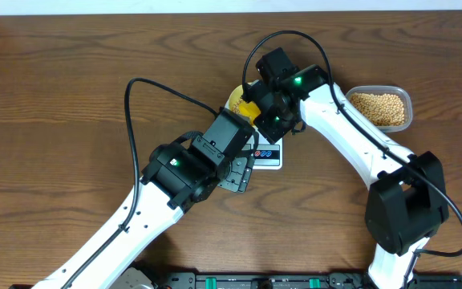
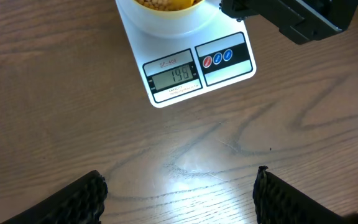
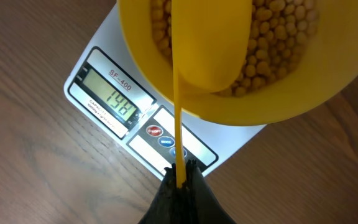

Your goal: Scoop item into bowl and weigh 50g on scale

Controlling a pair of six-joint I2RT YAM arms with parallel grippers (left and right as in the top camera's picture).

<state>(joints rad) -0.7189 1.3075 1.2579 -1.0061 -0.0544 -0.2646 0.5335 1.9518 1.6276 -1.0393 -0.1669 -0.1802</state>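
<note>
The pale yellow bowl (image 3: 241, 93) stands on the white scale (image 3: 104, 56) and holds many beige beans (image 3: 278, 37). The scale's lit display (image 3: 118, 99) shows digits; red and blue buttons (image 2: 217, 58) sit beside it. My right gripper (image 3: 180, 177) is shut on the handle of the yellow scoop (image 3: 210, 43), whose cup is tipped inside the bowl. My left gripper (image 2: 179, 193) is open and empty over bare wood, just in front of the scale (image 2: 185, 68). From overhead, both arms crowd over the scale (image 1: 268, 156) and the bowl (image 1: 237, 99).
A clear plastic tub (image 1: 382, 108) of beans stands to the right of the scale, behind the right arm. Black cables loop over both arms. The brown wooden table spreads to the left and front.
</note>
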